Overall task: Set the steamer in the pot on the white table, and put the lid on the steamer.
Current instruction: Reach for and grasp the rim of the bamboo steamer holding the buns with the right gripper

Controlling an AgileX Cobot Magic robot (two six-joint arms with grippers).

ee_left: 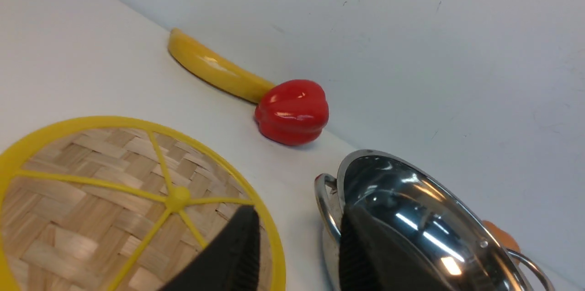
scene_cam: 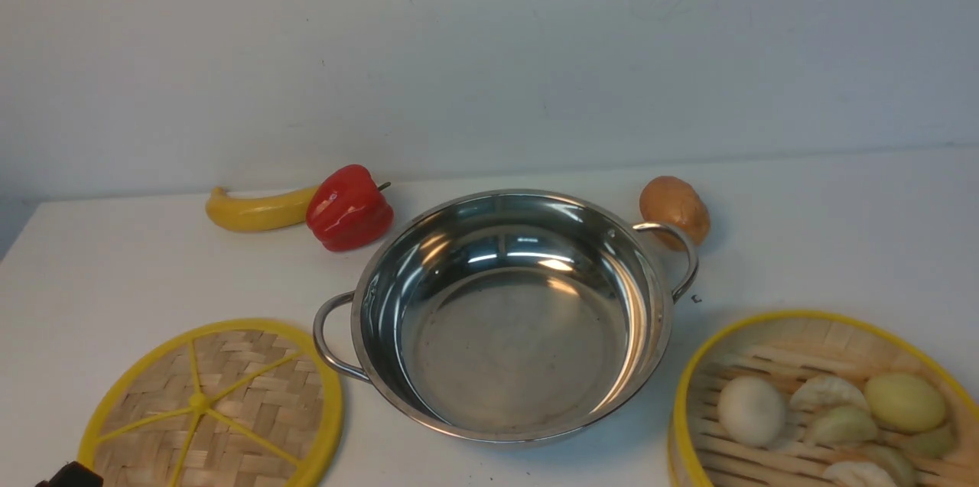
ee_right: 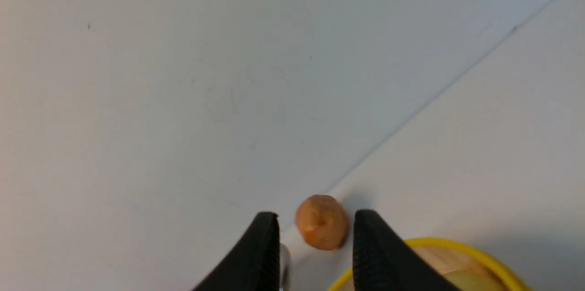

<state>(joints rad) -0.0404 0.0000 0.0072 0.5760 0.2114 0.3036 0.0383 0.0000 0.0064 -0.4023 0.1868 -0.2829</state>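
Front view gives me the white table [scene_cam: 841, 227] with nothing of the job done yet. The pot [scene_cam: 398, 296] sits empty at centre. The steamer [scene_cam: 811, 334], loaded with dumplings and buns, rests on the table near the pot's right side, cut off by the frame edge. The lid [scene_cam: 222, 403] lies flat to the pot's left, near its handle. A banana [scene_cam: 256, 210], a red bell pepper [scene_cam: 348, 208] and a brown potato [scene_cam: 674, 206] line the back. My left gripper [ee_left: 298, 218] hovers over the lid's edge, jaws parted and empty. My right gripper [ee_right: 315, 215] is likewise released, near the steamer's rim. Both placements remain, I judge.
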